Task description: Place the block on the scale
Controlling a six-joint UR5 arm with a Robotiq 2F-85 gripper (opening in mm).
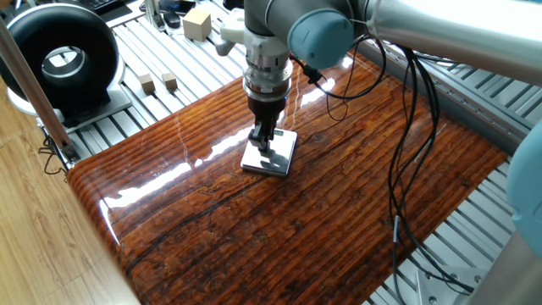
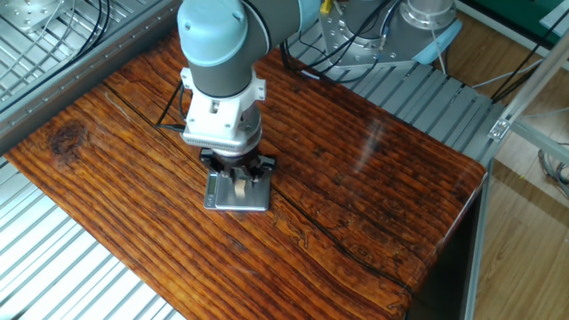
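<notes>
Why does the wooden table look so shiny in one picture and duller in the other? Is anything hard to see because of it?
In one fixed view, bright white glare streaks cross the glossy table near the scale, though the scale stays readable. In the other fixed view the wood looks mostly matte, with one faint reflection toward the right; there the tool shades the scale, and the block shows clearly as a small tan piece.

End effector (image 1: pixel 263 146) pointing down over white scale (image 1: pixel 282 152), glossy wooden table (image 1: pixel 322 220), black cables (image 1: pixel 398 152)

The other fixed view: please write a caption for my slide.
Two-finger gripper opened around a tiny tan wooden block resting on the flat white scale on the wooden table.
</notes>
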